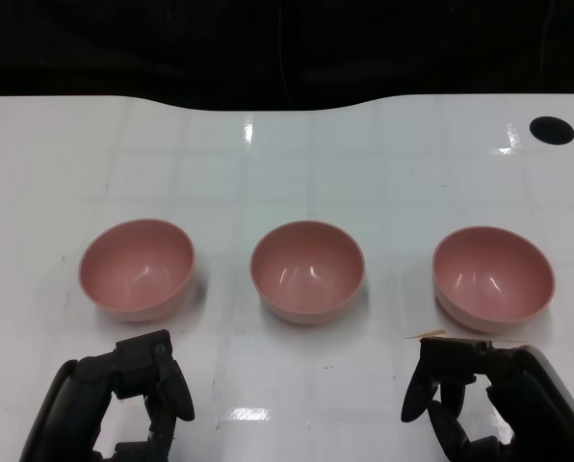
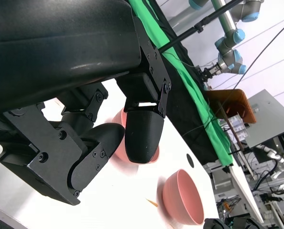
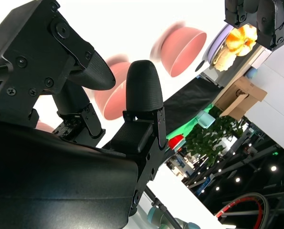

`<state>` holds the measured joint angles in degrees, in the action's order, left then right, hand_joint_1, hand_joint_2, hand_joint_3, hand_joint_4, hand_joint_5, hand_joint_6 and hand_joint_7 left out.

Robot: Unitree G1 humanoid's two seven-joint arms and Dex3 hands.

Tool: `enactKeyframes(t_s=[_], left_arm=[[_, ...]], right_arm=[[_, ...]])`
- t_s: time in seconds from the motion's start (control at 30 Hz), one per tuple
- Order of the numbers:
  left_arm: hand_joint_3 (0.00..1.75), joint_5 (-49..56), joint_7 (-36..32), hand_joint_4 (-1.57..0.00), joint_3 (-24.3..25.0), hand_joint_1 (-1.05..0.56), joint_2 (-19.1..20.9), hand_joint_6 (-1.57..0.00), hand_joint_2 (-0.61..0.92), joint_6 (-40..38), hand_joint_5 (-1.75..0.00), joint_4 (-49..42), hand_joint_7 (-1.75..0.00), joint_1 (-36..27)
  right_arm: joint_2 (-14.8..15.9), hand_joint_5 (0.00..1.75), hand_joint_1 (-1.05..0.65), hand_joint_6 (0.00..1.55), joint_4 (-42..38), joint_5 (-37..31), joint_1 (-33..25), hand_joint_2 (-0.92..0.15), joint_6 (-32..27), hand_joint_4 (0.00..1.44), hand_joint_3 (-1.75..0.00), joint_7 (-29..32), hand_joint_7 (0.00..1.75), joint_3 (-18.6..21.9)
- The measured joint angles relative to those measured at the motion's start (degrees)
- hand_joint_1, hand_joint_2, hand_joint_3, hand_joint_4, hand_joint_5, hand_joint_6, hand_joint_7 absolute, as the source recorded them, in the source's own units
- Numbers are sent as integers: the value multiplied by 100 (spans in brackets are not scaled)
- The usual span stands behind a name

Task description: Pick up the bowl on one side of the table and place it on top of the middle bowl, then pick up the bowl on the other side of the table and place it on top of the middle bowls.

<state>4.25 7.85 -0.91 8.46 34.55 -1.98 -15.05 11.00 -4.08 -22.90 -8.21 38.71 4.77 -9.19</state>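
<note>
Three pink bowls stand in a row on the white table (image 1: pixel 287 173): the left bowl (image 1: pixel 136 268), the middle bowl (image 1: pixel 307 269) and the right bowl (image 1: pixel 493 277). My left hand (image 1: pixel 123 397) hovers at the near edge just in front of the left bowl, fingers closed and holding nothing. My right hand (image 1: pixel 480 397) sits the same way in front of the right bowl, also empty. The left wrist view shows the left hand (image 2: pixel 75 95) with a bowl partly hidden behind its fingers (image 2: pixel 142 133), and the right bowl (image 2: pixel 182 198) beyond. The right wrist view shows the right hand (image 3: pixel 85 157), the middle bowl (image 3: pixel 114 93) and the left bowl (image 3: pixel 182 45).
A small tan sliver (image 1: pixel 424 336) lies on the table just in front of the right bowl. Round black holes (image 1: pixel 552 130) mark the far corners. The table's far edge meets a dark backdrop. A green cloth (image 2: pixel 180 71) and other robot arms (image 2: pixel 230 43) lie beyond the table.
</note>
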Motion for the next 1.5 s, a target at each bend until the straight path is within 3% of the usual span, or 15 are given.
enactKeyframes(t_s=[0.53,0.77,0.93,1.07,1.33,1.5], left_arm=[[153,22,-2,-89,-6,-4,0,-85,30,0,-173,-3,-154,7],[153,11,-1,-88,-6,-4,0,-84,30,0,-172,-37,-154,16],[152,11,-1,-88,-6,-4,0,-85,30,0,-172,-44,-153,16],[152,11,-1,-88,-6,-4,0,-85,30,0,-173,-43,-153,16],[153,-32,2,-88,-9,-3,0,-85,30,-2,-173,-43,-154,19],[153,-36,2,-87,-16,-4,0,-85,30,-3,-173,-43,-154,20]], right_arm=[[15,175,-4,85,-28,0,0,-14,-5,89,-163,-2,132,-3],[14,163,-5,89,-25,0,0,-24,-63,90,-146,-3,105,-3],[7,145,-6,85,-21,3,1,-38,-88,84,-122,-3,82,0],[-32,128,-7,79,-19,-7,41,-41,-144,78,-109,55,70,22],[-33,99,-19,66,90,-159,164,-73,-638,59,-34,174,45,221],[-33,90,-28,51,350,-262,171,-83,-1180,44,-14,173,35,238]])
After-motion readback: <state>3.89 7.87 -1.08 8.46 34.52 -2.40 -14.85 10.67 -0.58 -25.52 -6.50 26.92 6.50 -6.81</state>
